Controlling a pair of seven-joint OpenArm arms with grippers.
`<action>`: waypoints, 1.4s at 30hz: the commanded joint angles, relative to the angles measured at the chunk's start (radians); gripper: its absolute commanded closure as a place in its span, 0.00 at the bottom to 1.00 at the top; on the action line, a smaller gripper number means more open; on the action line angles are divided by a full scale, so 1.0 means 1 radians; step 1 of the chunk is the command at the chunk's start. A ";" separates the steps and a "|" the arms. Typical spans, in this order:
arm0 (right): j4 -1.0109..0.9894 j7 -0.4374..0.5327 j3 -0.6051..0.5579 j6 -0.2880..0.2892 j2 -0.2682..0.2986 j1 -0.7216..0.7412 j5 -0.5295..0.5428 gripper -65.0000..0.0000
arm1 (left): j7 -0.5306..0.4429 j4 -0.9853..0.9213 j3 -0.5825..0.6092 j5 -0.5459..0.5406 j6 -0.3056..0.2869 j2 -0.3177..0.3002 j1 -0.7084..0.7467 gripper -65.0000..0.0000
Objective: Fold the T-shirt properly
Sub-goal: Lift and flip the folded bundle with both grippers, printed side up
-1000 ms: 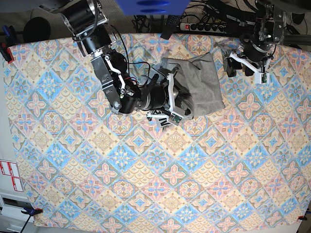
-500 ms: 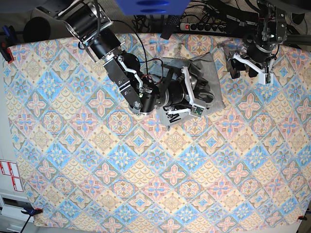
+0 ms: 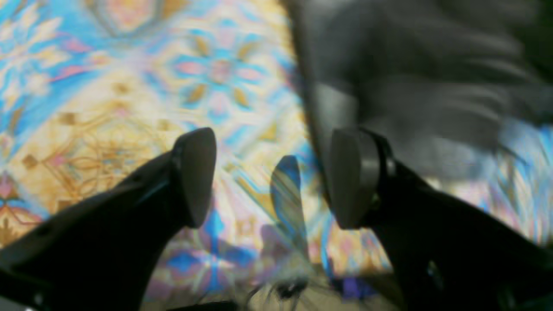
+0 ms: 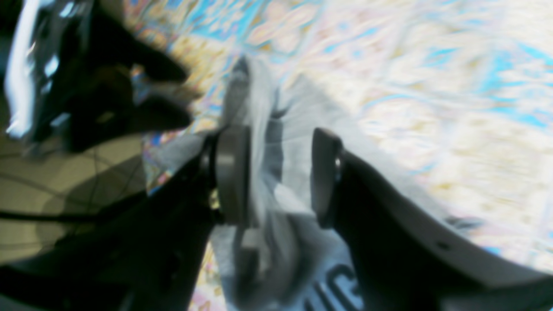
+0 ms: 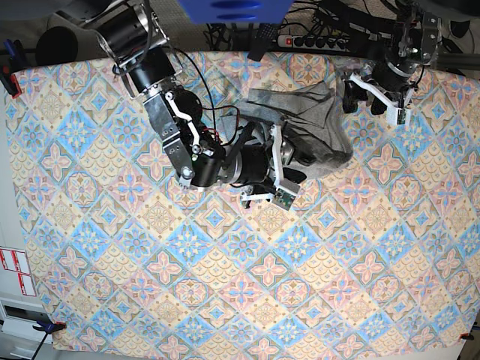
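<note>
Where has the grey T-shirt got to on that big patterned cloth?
In the base view the T-shirt lies bunched near the far edge of the tablecloth, right of centre, between the right gripper at its left edge and the left gripper.

View quality: heavily smeared, edges soft everywhere.
Right gripper (image 4: 276, 181): fills the lower half, two dark arms rising from six o'clock, jaws standing apart.
Fingers (image 4: 231, 172): dark pad at nine o'clock of centre, its partner at three o'clock of centre.
T-shirt (image 4: 285, 129): light grey cloth bunched between the pads, a ridge running up toward twelve o'clock; whether the pads press it I cannot tell.
Lettering (image 4: 335, 287): black block letters on the cloth at six o'clock, too blurred to read.
Tablecloth (image 4: 432, 86): pastel blue, pink and yellow pattern, from twelve round to four o'clock.
Dark blurred shape (image 4: 99, 82): at ten o'clock, unidentifiable.
</note>
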 commanded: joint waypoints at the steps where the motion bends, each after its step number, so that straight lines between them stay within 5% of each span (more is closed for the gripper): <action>1: 0.030 0.026 0.024 0.005 -0.009 0.022 0.019 0.63 | -0.021 0.036 0.001 -0.003 0.005 -0.023 0.015 0.35; 7: -0.009 0.028 0.044 0.004 -0.009 0.028 0.019 0.71 | -0.021 0.125 0.002 0.002 0.005 -0.063 0.103 0.42; 16: -0.127 0.029 0.043 0.004 -0.015 0.030 0.016 0.83 | -0.019 0.134 0.082 -0.004 0.005 -0.072 0.093 1.00; 26: -0.182 0.026 0.037 0.004 -0.046 0.091 -0.201 0.83 | -0.018 0.138 0.237 0.000 0.011 -0.069 0.023 1.00; 34: -0.256 0.031 -0.092 0.005 -0.049 0.209 -0.357 0.83 | -0.014 0.055 0.262 0.008 0.013 0.023 -0.072 1.00; 42: -0.418 0.122 -0.106 0.005 -0.066 0.274 -0.418 0.83 | -0.014 -0.045 0.368 0.008 0.014 0.038 -0.166 1.00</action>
